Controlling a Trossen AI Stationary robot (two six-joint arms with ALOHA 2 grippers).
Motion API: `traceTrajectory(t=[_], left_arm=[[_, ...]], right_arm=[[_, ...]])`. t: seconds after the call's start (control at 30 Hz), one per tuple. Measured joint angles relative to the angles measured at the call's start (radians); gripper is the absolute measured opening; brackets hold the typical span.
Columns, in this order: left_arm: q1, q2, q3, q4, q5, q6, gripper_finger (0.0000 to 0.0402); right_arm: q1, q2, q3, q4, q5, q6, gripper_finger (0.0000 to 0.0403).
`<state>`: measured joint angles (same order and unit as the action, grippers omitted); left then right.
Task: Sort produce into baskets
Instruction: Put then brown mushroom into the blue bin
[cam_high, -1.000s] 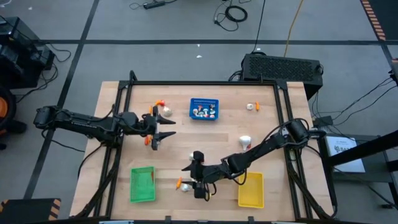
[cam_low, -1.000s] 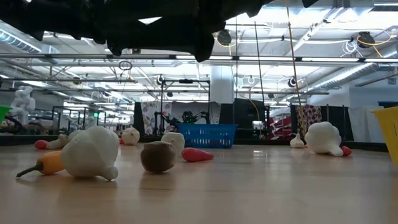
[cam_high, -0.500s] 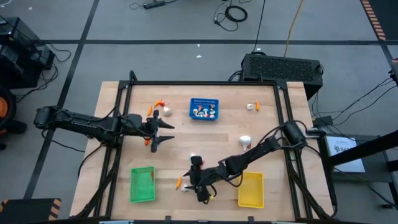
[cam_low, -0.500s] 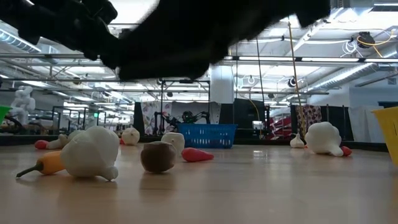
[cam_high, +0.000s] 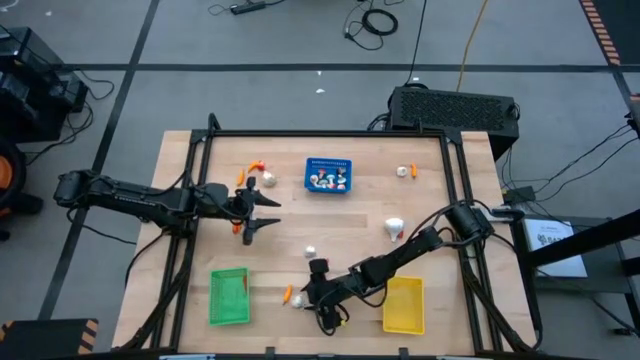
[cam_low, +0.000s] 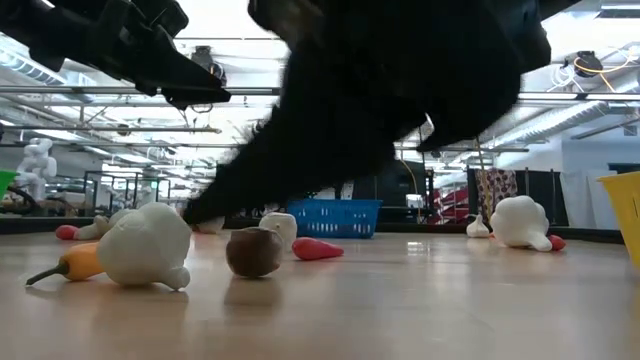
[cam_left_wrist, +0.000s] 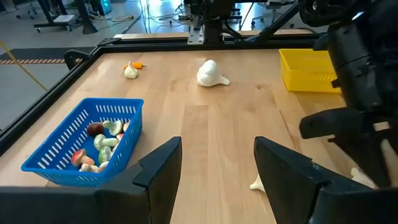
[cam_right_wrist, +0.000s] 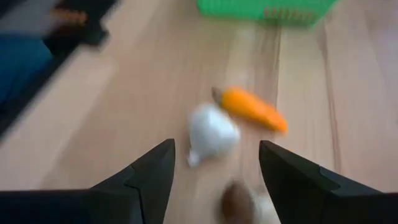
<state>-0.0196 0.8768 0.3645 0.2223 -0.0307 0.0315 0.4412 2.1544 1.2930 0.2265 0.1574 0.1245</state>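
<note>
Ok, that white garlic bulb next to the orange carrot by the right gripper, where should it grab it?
Probably across the round body of the garlic bulb, from above. It lies on its side, its thin stem end too small to hold. The carrot sits close by, so the open right gripper should straddle the bulb alone.

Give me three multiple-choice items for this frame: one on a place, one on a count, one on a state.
1. Where does the blue basket sit in the high view?
A. at the far middle of the table
B. beside the green basket
C. under the left arm

2. How many baskets are on the table?
A. two
B. three
C. four

3. How does the right pincer stand?
A. shut on a carrot
B. shut and empty
C. open

Answers: 1 A, it sits alone at the far edge, between both arms. 2 B, blue, green basket and yellow basket. 3 C, the right wrist view shows its fingers spread above the white bulb, holding nothing.
</note>
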Motion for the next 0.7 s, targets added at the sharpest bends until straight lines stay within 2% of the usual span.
traceTrajectory(t=[0.17, 0.43, 0.7], left_arm=[[0.000, 0.000, 0.000, 0.000, 0.000, -0.002, 0.0209], [0.000, 0.000, 0.000, 0.003, 0.000, -0.003, 0.0209], [0.000, 0.000, 0.000, 0.005, 0.000, -0.003, 0.0209]], right_arm=[[-0.001, 0.000, 0.000, -0.108, 0.026, 0.030, 0.0223], [-0.003, 0.000, 0.000, -0.132, 0.055, 0.039, 0.0220], [-0.003, 0.000, 0.000, -0.133, 0.055, 0.039, 0.0164]])
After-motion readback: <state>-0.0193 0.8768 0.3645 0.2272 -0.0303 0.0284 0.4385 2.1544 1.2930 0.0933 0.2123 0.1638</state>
